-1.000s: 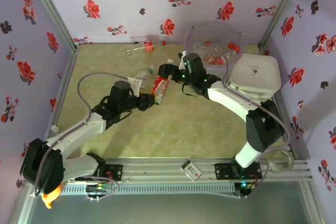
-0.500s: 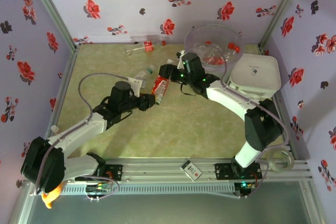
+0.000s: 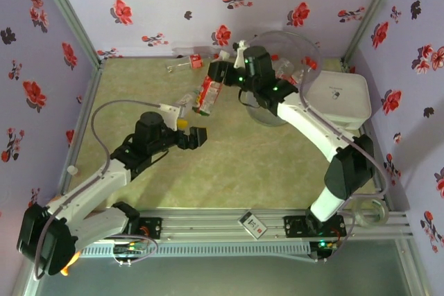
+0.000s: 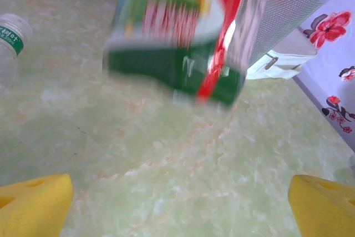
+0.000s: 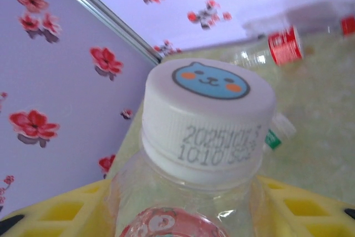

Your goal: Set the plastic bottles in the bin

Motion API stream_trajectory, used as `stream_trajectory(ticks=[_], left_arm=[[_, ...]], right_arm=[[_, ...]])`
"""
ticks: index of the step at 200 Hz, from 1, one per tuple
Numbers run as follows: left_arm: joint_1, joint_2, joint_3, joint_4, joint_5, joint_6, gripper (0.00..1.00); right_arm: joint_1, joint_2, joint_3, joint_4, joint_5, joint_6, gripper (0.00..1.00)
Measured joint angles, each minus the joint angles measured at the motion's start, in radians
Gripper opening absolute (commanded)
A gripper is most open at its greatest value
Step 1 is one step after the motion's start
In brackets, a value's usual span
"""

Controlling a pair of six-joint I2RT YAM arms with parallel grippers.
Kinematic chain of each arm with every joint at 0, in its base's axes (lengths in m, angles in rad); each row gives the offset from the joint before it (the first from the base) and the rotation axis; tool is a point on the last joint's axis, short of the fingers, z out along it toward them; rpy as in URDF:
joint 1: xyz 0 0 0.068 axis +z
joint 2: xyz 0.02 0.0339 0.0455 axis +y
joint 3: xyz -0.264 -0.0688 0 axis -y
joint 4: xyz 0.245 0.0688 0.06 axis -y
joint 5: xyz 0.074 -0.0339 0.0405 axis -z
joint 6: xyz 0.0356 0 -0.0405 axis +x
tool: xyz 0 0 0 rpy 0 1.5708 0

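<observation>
My right gripper (image 3: 219, 76) is shut on the neck of a clear bottle with a red and green label (image 3: 205, 96), holding it above the table, left of the bin (image 3: 297, 45). In the right wrist view its white cap with a blue cat face (image 5: 209, 116) sits between the yellow fingers (image 5: 66, 210). My left gripper (image 3: 191, 130) is open below that bottle, its yellow pads (image 4: 33, 203) wide apart over bare table; the lifted bottle (image 4: 177, 37) blurs above. A clear bottle with a green label (image 3: 186, 99) lies nearby. A red-labelled bottle (image 3: 189, 63) lies by the back wall. Red-capped bottles (image 3: 306, 61) lie in the bin.
A flat white rounded-square lid-like object (image 3: 337, 98) rests right of the bin, also visible in the left wrist view (image 4: 283, 62). Flowered walls close off the back and both sides. The right arm crosses in front of the bin.
The right gripper has taken the red and green labelled bottle from the left gripper in the air, moving it up and toward the back. The left arm has drawn back slightly, leaving its gripper open beneath.
</observation>
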Motion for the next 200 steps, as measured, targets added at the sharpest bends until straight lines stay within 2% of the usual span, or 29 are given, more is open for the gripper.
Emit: stream_trajectory(ticks=[28, 48, 89, 117, 147, 200], left_arm=[[0.016, -0.012, -0.009, -0.014, 0.0, 0.0, 1.0], [0.018, -0.002, -0.013, -0.019, 0.0, 0.003, 1.0], [0.023, 0.047, -0.013, -0.024, 0.0, 0.008, 1.0], [0.024, 0.066, -0.013, -0.024, 0.0, 0.008, 1.0], [0.024, 0.087, -0.013, -0.024, 0.0, 0.008, 1.0], [0.031, 0.106, -0.013, -0.024, 0.0, 0.008, 1.0]], right_arm=[[-0.035, -0.037, 0.052, -0.015, 0.034, -0.039, 0.54], [-0.095, -0.088, 0.053, -0.022, 0.049, -0.047, 0.54], [-0.315, -0.203, 0.056, -0.035, 0.063, -0.046, 0.52], [-0.46, -0.219, 0.087, -0.037, 0.064, -0.045, 0.52], [-0.531, -0.171, 0.142, -0.071, 0.065, -0.047, 0.52], [-0.536, 0.048, 0.313, -0.241, 0.0, -0.133, 0.52]])
